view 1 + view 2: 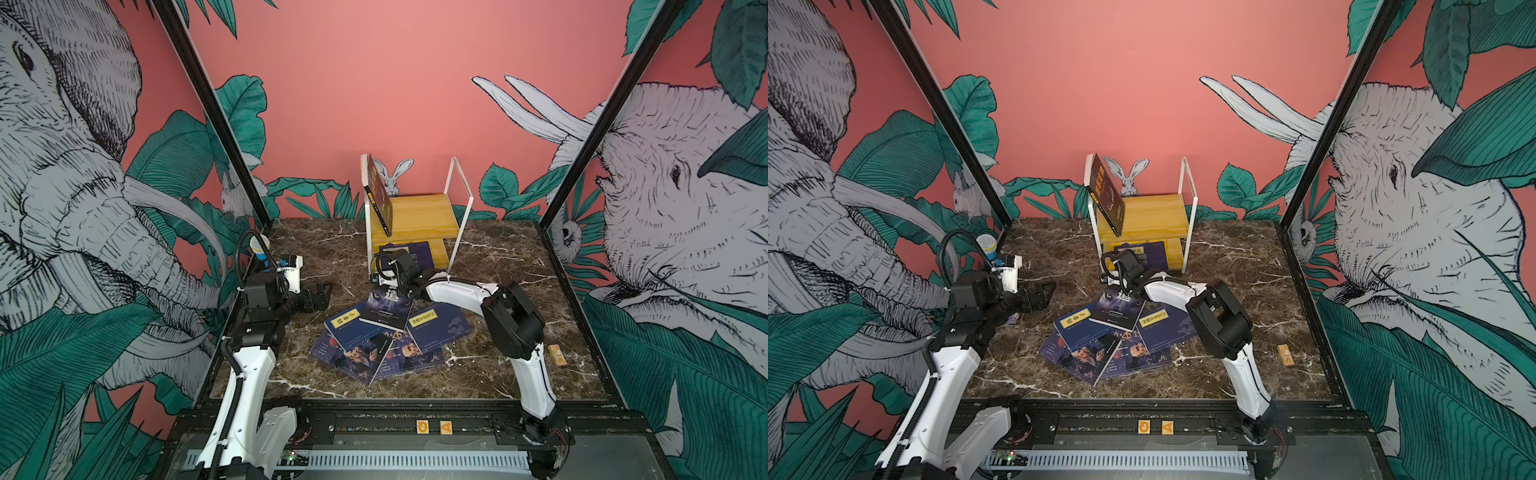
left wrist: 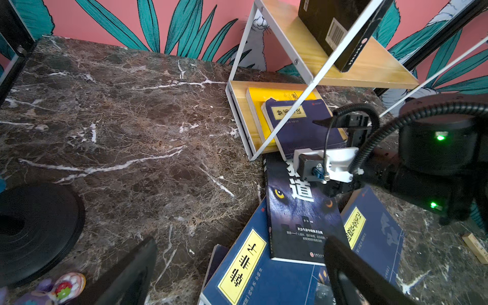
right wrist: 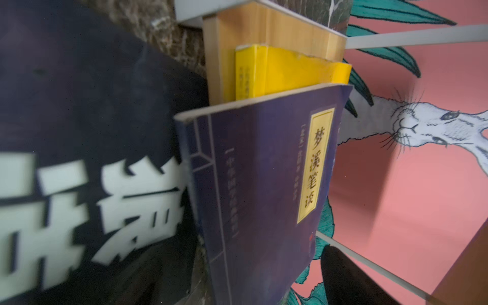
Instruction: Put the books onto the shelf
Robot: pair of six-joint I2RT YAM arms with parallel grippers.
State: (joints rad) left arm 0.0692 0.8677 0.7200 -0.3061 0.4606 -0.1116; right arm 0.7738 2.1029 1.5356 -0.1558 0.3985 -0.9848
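At the back of the table (image 1: 498, 270), the shelf (image 1: 419, 214) holds a navy book (image 2: 303, 132) over a yellow one on its lower board and a dark book on its upper board; the other books (image 1: 382, 345) lie piled in front. The wolf book (image 1: 386, 309) tops them, long axis toward the shelf, far end beneath the right gripper (image 1: 395, 254), whose opening cannot be told. The left gripper (image 1: 318, 296), fingers wide, stands well apart.

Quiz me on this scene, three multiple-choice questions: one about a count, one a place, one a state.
1. How many books are on the white-framed rack's upper wooden board? A) one B) two C) three
2. Where is the yellow paperback? A) upper board B) lower wooden board C) beside the rack
3. The left gripper is: A) open B) shut on a book C) shut, empty
Answers: A, only the dark brown book leans there; B, under a navy book with a yellow label; A, its fingers stand apart.
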